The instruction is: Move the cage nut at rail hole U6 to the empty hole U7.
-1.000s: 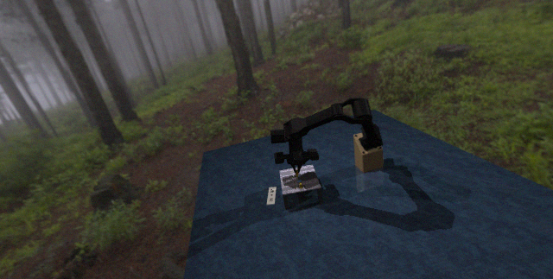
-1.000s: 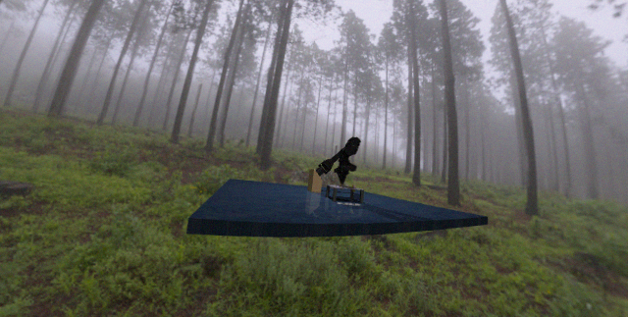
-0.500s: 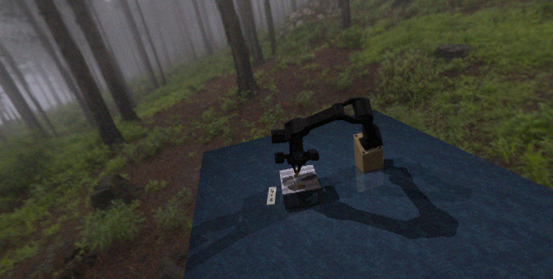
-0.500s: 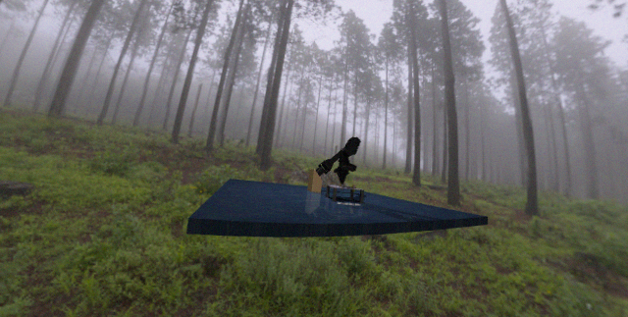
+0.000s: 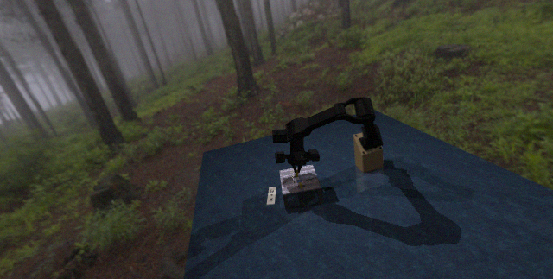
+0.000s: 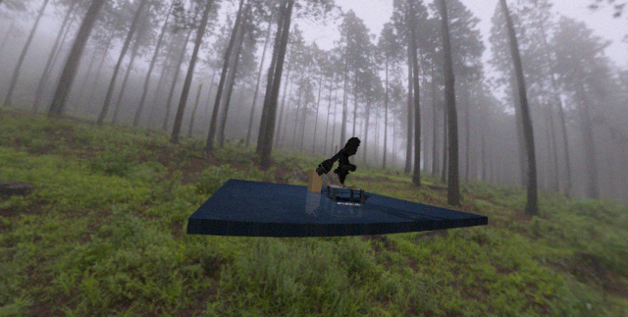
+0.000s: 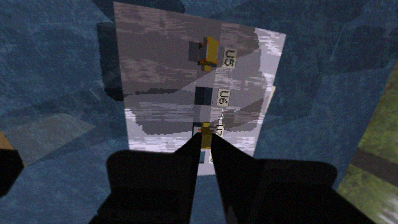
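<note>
Jaws (image 5: 297,174) (image 6: 341,183) of the black arm (image 5: 320,121) (image 6: 339,156) pointed down over the rail plate (image 5: 287,176) (image 6: 346,187) (image 7: 160,60), nearly together — clamped on a small yellow cage nut (image 5: 296,175) (image 7: 206,131). The narrow fingertips pinched it from both sides, and part of it showed just beyond them in the wrist view. The nut was at the U7 position, beside a partly covered label (image 7: 219,131); whether it was seated in the hole, or its wings were open underneath, could not be told. Hole U6 (image 7: 203,95) stood empty, dark and square next to its label (image 7: 223,97). The other cage nut (image 5: 301,185) (image 7: 210,53) sat at U5, well apart from the jaws. The raised plate stood on the blue surface (image 5: 259,244) (image 6: 265,214) (image 7: 45,65) — a pale marked strip (image 5: 270,195) (image 6: 349,203) lay near it.
</note>
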